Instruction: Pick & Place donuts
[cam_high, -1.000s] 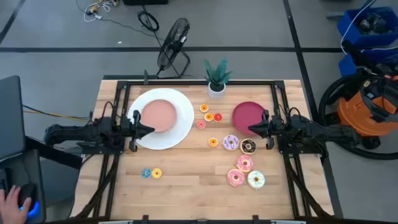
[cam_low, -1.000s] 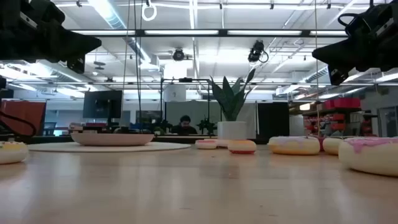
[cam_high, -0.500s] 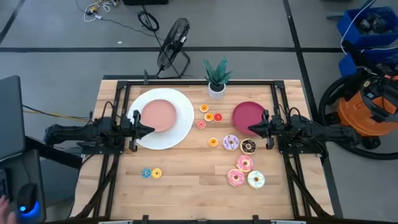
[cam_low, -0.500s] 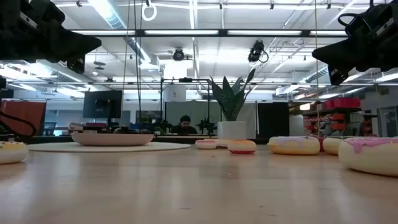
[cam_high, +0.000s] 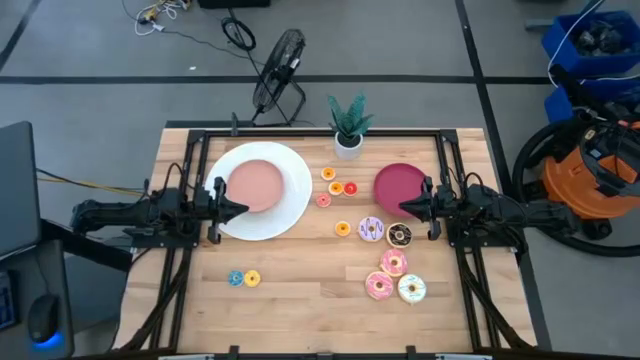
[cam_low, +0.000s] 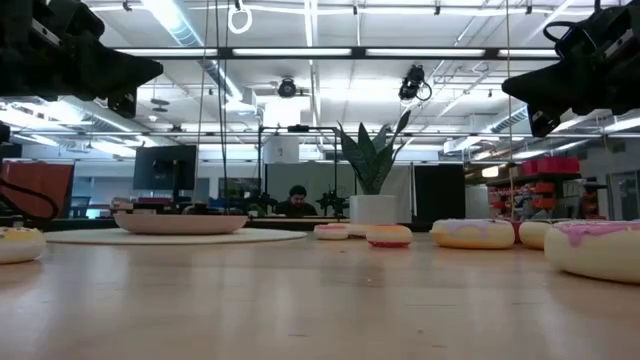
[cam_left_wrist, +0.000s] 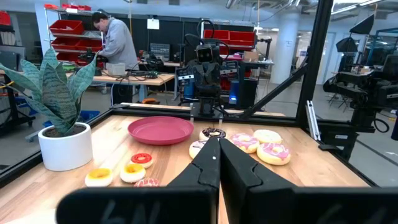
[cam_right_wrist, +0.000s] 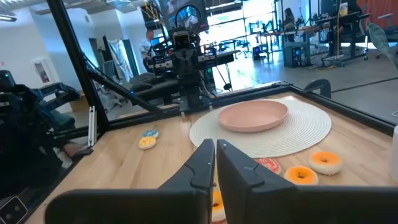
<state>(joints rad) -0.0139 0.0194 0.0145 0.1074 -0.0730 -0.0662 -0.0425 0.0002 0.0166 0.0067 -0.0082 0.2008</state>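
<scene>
Several larger donuts lie flat on the table's right half: a purple one (cam_high: 371, 229), a chocolate one (cam_high: 399, 236), two pink ones (cam_high: 392, 263) (cam_high: 378, 286) and a white one (cam_high: 411, 289). Tiny orange, red and yellow rings (cam_high: 338, 188) lie near the middle; a blue (cam_high: 235, 278) and a yellow one (cam_high: 252, 278) lie near the front left. My left gripper (cam_high: 243, 209) is shut and empty, raised over the white plate's (cam_high: 290, 215) left side. My right gripper (cam_high: 402, 207) is shut and empty, raised over the magenta dish's (cam_high: 395, 180) near right edge.
A pink bowl (cam_high: 254, 186) sits on the white plate. A potted plant (cam_high: 348, 128) stands at the far middle edge. A black frame (cam_high: 320, 132) runs round the table. A person (cam_left_wrist: 118, 46) stands at a bench in the room beyond.
</scene>
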